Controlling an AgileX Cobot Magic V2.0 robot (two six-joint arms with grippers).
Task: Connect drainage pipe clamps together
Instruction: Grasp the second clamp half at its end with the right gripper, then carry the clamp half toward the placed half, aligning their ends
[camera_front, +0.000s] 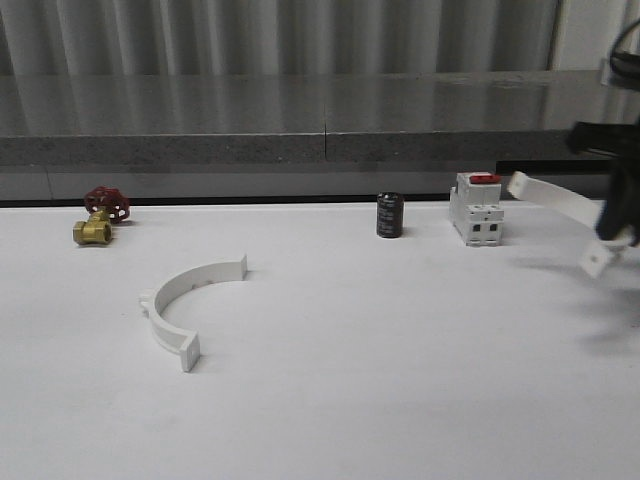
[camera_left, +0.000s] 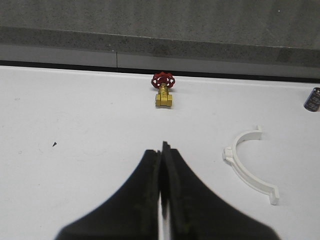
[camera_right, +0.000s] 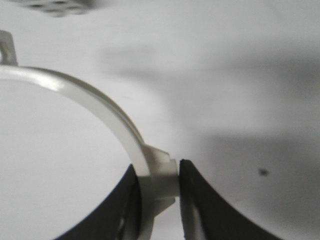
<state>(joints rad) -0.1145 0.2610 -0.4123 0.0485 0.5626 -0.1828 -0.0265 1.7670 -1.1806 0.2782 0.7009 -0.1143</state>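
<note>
One white half-ring drainage pipe clamp (camera_front: 186, 298) lies flat on the white table at centre left, its open side facing right; it also shows in the left wrist view (camera_left: 248, 164). The other clamp (camera_front: 560, 207) hangs in the air at the far right, held by my right gripper (camera_front: 612, 228). In the right wrist view the right gripper (camera_right: 159, 182) is shut on the middle boss of that clamp (camera_right: 107, 114), which curves away from the jaws. My left gripper (camera_left: 162, 167) is shut with nothing in it, above bare table, left of the lying clamp.
A brass valve with a red handwheel (camera_front: 100, 215) sits at the back left. A small black cylinder (camera_front: 390, 215) and a white boxy breaker with a red top (camera_front: 476, 207) stand at the back centre-right. A grey ledge (camera_front: 320, 148) runs behind the table.
</note>
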